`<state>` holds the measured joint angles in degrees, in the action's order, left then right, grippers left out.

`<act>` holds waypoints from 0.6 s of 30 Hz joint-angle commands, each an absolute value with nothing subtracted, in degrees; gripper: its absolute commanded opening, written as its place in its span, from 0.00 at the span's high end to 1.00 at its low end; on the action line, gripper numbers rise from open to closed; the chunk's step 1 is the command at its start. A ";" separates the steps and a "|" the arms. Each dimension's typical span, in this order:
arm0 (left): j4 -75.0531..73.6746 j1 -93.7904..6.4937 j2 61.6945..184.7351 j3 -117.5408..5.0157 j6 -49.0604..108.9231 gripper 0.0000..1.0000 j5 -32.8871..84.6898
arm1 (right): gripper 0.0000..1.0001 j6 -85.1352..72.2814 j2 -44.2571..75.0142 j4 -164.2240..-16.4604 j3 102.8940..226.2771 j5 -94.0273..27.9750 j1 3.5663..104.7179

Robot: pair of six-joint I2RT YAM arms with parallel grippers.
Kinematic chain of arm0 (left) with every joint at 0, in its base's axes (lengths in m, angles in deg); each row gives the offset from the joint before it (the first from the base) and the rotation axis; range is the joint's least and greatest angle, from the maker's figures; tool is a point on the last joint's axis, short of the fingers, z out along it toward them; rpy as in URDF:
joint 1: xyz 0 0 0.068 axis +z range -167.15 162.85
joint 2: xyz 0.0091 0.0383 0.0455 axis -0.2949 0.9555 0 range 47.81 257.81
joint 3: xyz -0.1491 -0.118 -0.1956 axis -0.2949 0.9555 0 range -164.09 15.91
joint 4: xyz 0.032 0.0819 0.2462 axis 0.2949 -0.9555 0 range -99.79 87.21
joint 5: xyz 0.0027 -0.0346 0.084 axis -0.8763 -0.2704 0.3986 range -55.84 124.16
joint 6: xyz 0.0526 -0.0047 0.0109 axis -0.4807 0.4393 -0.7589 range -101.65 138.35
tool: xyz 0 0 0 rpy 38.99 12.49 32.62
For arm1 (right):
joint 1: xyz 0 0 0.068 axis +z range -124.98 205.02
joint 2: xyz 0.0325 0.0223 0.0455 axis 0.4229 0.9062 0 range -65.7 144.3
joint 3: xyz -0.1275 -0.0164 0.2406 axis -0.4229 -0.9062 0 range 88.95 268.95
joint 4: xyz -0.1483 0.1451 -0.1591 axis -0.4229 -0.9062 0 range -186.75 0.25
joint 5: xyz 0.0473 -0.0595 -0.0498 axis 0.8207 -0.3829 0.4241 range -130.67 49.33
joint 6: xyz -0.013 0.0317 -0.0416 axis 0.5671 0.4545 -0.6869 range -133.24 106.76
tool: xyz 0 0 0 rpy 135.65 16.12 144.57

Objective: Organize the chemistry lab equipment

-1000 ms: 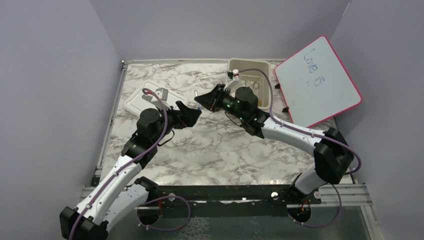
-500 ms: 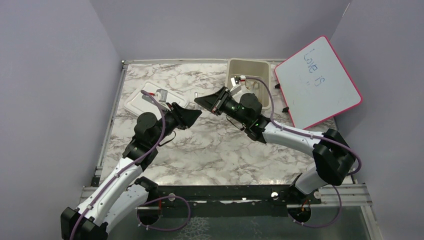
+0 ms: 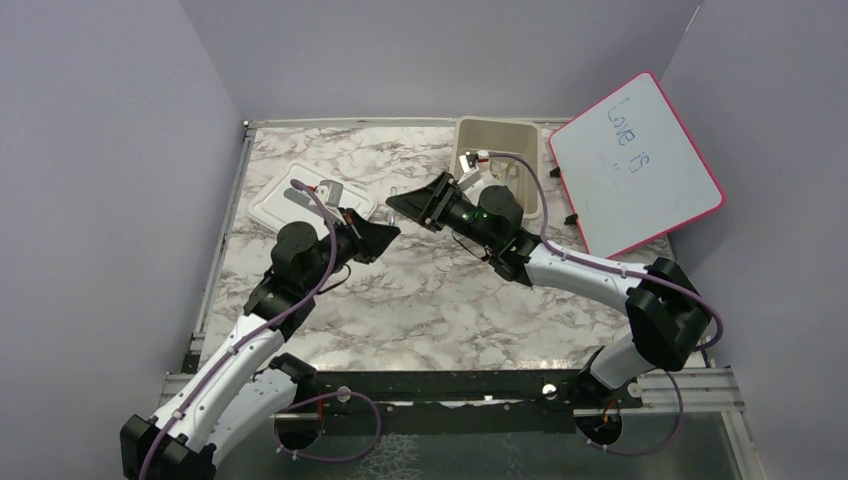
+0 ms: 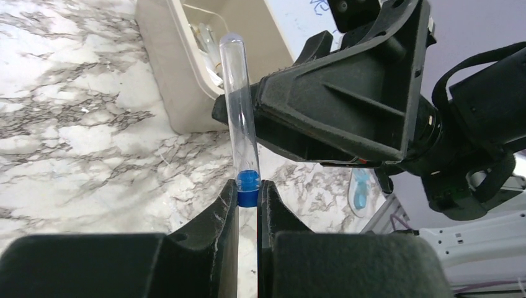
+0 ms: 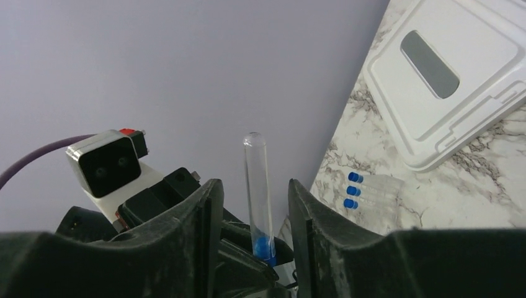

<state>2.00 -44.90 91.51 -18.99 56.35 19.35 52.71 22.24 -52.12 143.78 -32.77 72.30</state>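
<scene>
Cannot pick out the held tube from above: lost where the left end effector and right end effector meet tip to tip over the marbled surface. Cannot read the contents of the beige tub either: only pale, clear clutter inside, cut off at the frame's upper edge in the left wrist view. Hidden between the left fingers: the lower end of the blue cap.

Clenched with the left end effector on the cap of a thin blue-capped clear tube, held off the surface and standing crosswise to the fingers, rounded closed end away. Looks transparent and empty, with a blue plug showing through the wall at the base. Straddled by the right end effector's spread fingers, released, a gap on each side and no contact visible. Lying side by side on the surface, just beside the white lid: three more blue-capped tubes, small and faint.
</scene>
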 commanded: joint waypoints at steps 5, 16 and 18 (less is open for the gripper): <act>-14.95 -44.82 92.42 -29.07 41.46 1.00 16.10 | 0.44 39.63 21.63 -66.27 152.48 -24.51 70.32; -29.45 -44.78 93.50 -36.26 31.13 1.00 11.33 | 0.58 32.62 18.79 -76.14 154.13 -12.27 66.41; -29.84 -44.80 93.96 -36.43 30.59 1.00 10.15 | 0.60 32.23 18.67 -76.61 154.53 -10.44 66.16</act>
